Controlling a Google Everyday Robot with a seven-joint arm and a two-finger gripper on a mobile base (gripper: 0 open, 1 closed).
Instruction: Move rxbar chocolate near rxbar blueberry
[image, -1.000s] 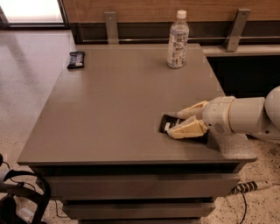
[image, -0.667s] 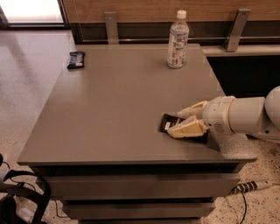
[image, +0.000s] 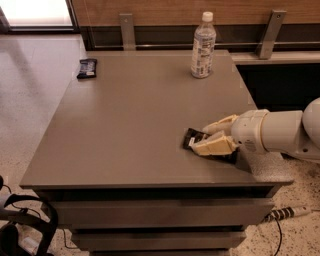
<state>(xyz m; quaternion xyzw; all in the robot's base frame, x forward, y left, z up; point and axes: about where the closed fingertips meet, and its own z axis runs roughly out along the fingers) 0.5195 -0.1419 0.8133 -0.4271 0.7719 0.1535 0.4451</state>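
- Your hand (image: 201, 140) sits low over the counter's (image: 130, 125) front right part, reaching in from the right on the white arm (image: 280, 131).
- It is clenched on the chocolate bar (image: 191, 137), one finger (image: 220, 125) behind it and one in front.
- The bar lies flat on the counter, its left end poking out past the fingertips.
- The blueberry bar (image: 87, 68) lies at the far left corner, well apart from the chocolate bar.
- A bottle (image: 203, 47) stands upright near the far right edge.

two bars (image: 87, 68) (image: 190, 136), one bottle (image: 203, 47), one hand (image: 201, 140) at right.
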